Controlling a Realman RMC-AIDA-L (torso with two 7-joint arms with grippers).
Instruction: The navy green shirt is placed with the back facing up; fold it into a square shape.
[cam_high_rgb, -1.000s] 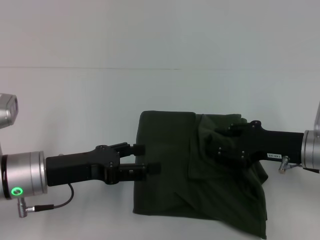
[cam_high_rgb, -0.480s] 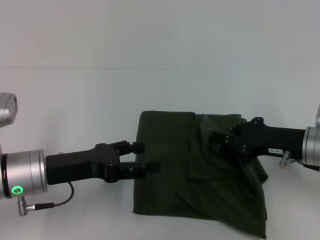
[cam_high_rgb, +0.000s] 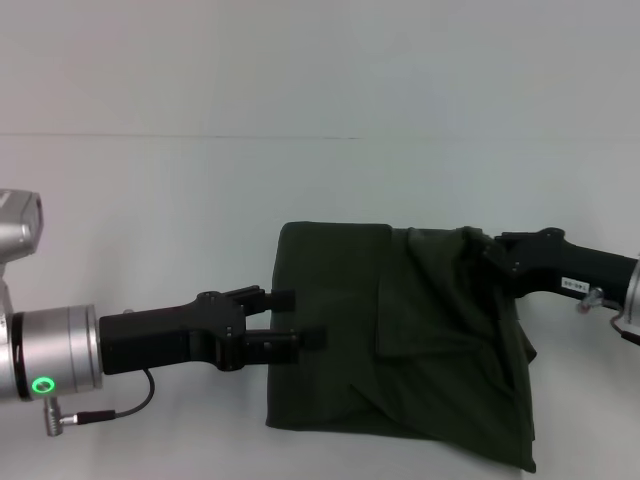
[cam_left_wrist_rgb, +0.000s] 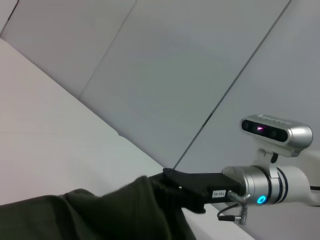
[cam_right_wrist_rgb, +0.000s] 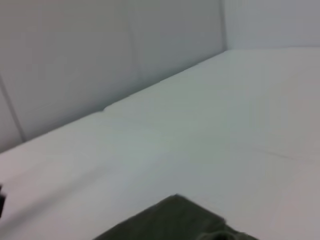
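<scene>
Nearest the robot in the head view, the left gripper (cam_high_rgb: 296, 320) sits at the left edge of the navy green shirt (cam_high_rgb: 400, 345), fingers parted with a clear gap between them, tips over the cloth edge but gripping nothing as far as shows. The shirt lies on the white table (cam_high_rgb: 150, 200) right of centre, already folded to a rough block: left side flat and straight, a folded panel running down the middle, right side bunched and rumpled, lower right corner sagging out. Farther back on the right, the right gripper (cam_high_rgb: 505, 255) is at the shirt's upper right corner; its fingers are closed on the cloth. In the left wrist view it (cam_left_wrist_rgb: 187, 192) meets the cloth (cam_left_wrist_rgb: 100, 215).

Step judged: late fold, tidying the right side. Next move likely calls for flattening the bunched right edge and squaring that lower corner.
</scene>
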